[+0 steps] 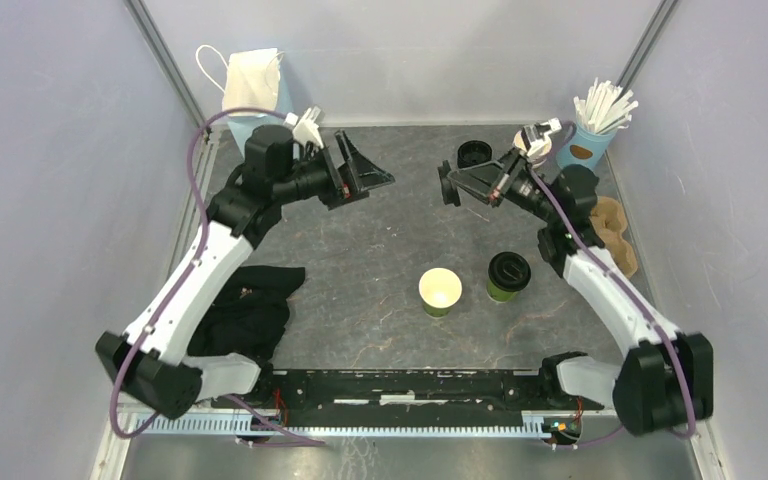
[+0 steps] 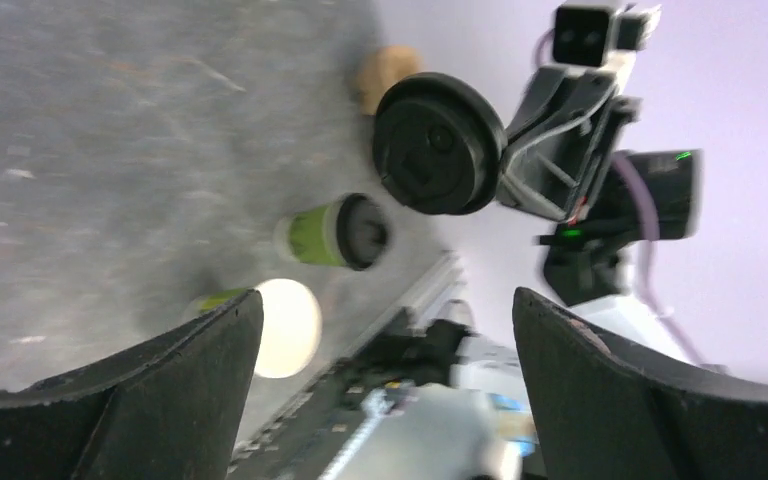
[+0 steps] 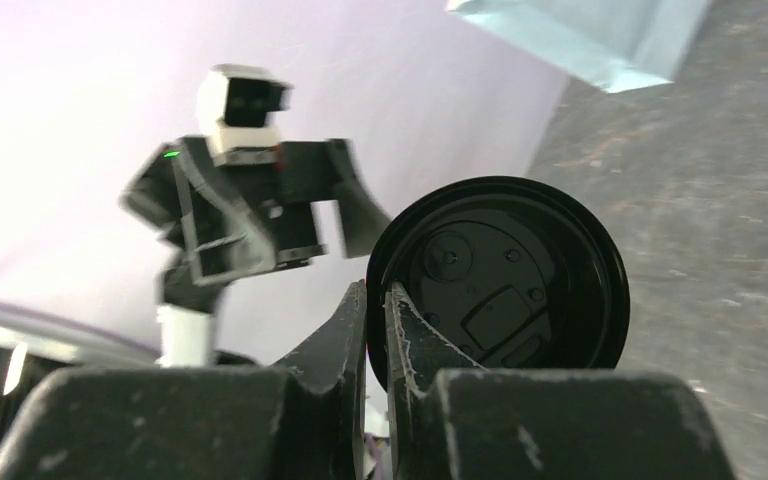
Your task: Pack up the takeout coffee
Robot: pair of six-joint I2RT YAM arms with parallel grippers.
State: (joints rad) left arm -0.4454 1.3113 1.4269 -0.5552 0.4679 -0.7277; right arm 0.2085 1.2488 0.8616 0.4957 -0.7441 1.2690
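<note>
- Far left, a white paper bag with handles (image 1: 250, 85) is standing at the back wall. A crumpled black cloth (image 1: 250, 310) is lying on the near left of the dark surface (image 1: 360, 260).
- The left tool (image 1: 365, 183) is hanging in mid-air with its jaws spread wide. It is gripping nothing and pointing straight across at its partner.
- In the centre, a small green paper cup with no lid (image 1: 440, 292) is standing upright, its pale inside showing. Whether it is filled, I cannot tell.
- Farther back, the right tool (image 3: 375, 300) is pinching a round black plastic lid (image 3: 505, 270). Its jaws are nearly together, biting only the rim, and the lid is turned on edge.
- Behind it, a short stack of spare black lids (image 1: 474, 153) is sitting on the surface.
- Just right of the open cup, near but apart, a small green paper cup with a black lid on (image 1: 508, 275) is standing upright.
- Far right, a blue cup of white stirrers (image 1: 590, 140) and a brown cardboard cup carrier (image 1: 615, 235) are waiting.
- Risk: that thin rim grip is looking fragile, so the lid could pivot or slip as it is turned flat.
- Risk: pressing it down off-centre could tip or crush the open cup, or nudge the capped one beside it.
- Risk: the two tools are facing each other closely, so any reach across could make them collide.
</note>
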